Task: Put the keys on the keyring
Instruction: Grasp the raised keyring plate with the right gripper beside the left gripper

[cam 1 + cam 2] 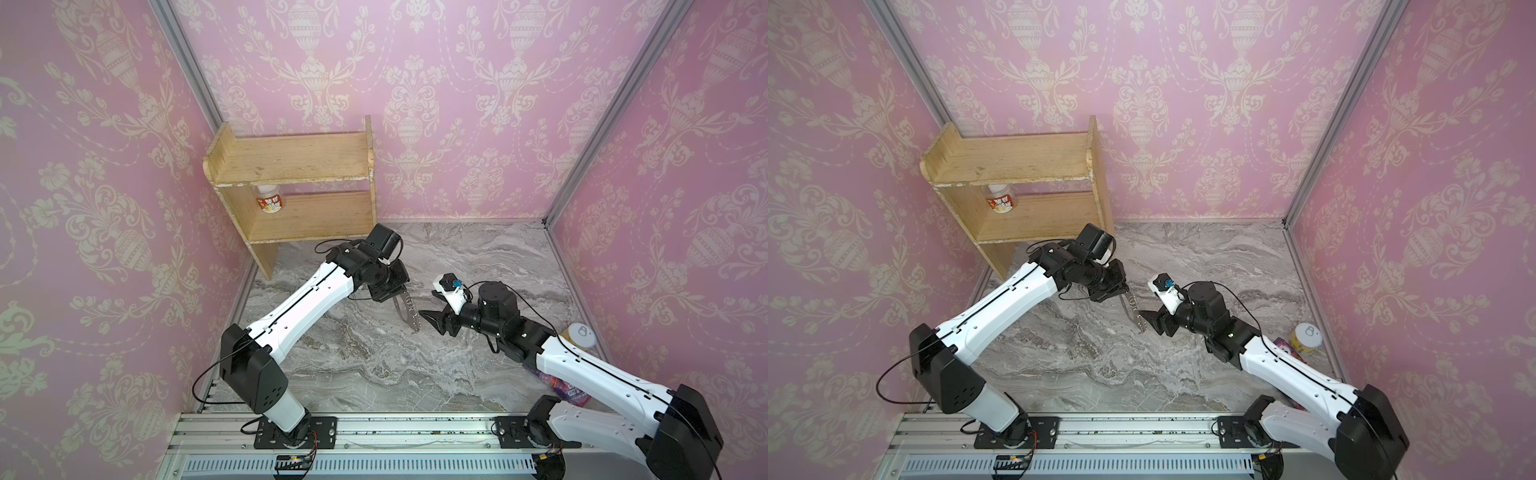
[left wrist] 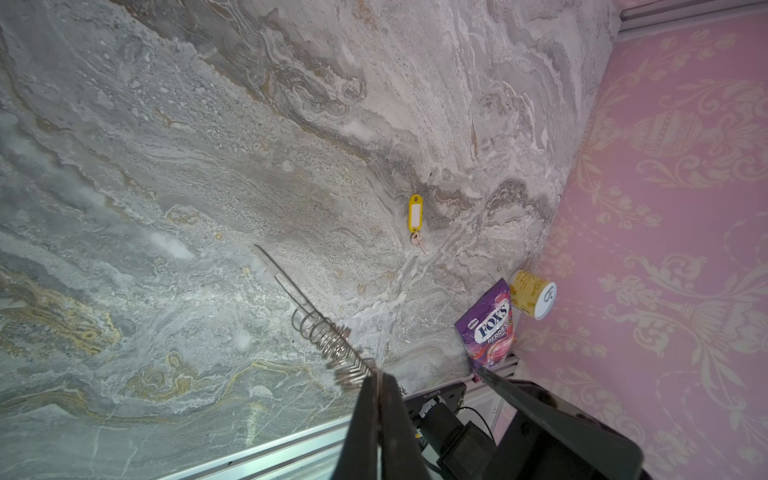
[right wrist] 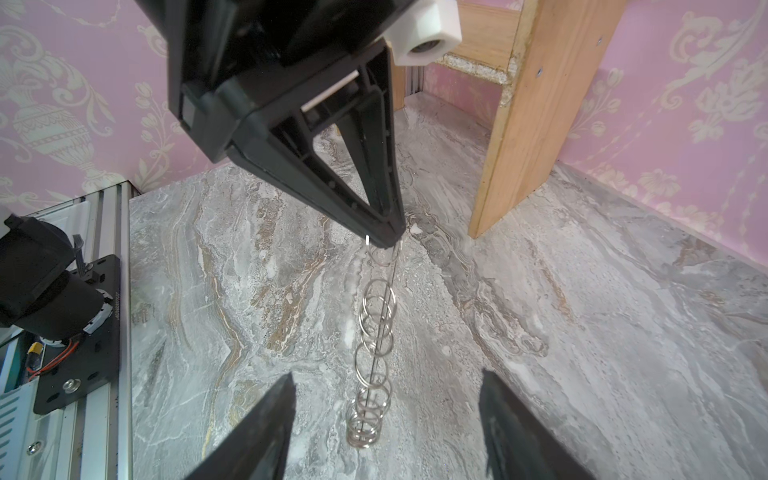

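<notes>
The left gripper (image 1: 395, 297) was noted over the middle of the marble table (image 1: 374, 365), its fingers (image 2: 365, 415) pressed together on one end of the keyring (image 1: 409, 312). The grey plate was seen edge-on in the left wrist view (image 2: 279, 275), sloping away from the clamped end, with the silver rings (image 2: 328, 336) strung along one edge. Whether the far end touched the table could not be told. The right gripper (image 3: 388, 374) was held facing that far end, its fingers (image 3: 266, 432) standing well apart. The row of rings (image 3: 376, 332) was seen between them and was touched by neither. In both top views the two grippers were recorded close together, tip towards tip, with the plate (image 1: 1133, 309) bridging the gap. The keys (image 2: 415, 216) were found lying flat on the table and gripped by nothing. The yellow tag showed its pale window upward, and the small silver key (image 2: 418, 243) was joined at one end. They lay apart from a purple candy bag (image 2: 490, 328) and a yellow can (image 2: 532, 293) near the pink wall. A wooden shelf (image 1: 291, 166) was logged in the far left corner, with a small bottle (image 1: 270, 199) on its lower board.
</notes>
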Tool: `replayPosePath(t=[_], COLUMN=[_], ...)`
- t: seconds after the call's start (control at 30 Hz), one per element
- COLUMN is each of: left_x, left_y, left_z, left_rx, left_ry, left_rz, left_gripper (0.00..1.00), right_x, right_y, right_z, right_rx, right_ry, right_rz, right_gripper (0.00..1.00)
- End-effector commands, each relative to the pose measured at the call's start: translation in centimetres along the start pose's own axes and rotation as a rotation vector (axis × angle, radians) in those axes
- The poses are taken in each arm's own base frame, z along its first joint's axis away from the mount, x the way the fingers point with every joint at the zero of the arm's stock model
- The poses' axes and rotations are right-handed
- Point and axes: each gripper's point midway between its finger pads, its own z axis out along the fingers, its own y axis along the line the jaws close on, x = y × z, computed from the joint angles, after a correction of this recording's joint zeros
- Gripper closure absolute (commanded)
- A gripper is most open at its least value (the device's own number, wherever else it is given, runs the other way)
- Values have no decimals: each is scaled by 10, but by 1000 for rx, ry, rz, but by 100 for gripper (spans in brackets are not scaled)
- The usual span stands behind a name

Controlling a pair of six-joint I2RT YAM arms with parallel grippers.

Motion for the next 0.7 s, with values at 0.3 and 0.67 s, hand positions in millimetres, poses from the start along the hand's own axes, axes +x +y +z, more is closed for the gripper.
replayPosePath(t=[0.3, 0.67], left_x=[16, 17], left_y=[-10, -9], left_z=[-1, -7], left_rx=[50, 65], left_ry=[36, 22], left_rz=[3, -6], left_gripper=[100, 100], right_x=[-32, -17], right_y=[10, 6], right_z=[27, 38], right_rx=[-77, -71], right_ry=[-68, 14], right_rz=[13, 8], right_gripper=[43, 64])
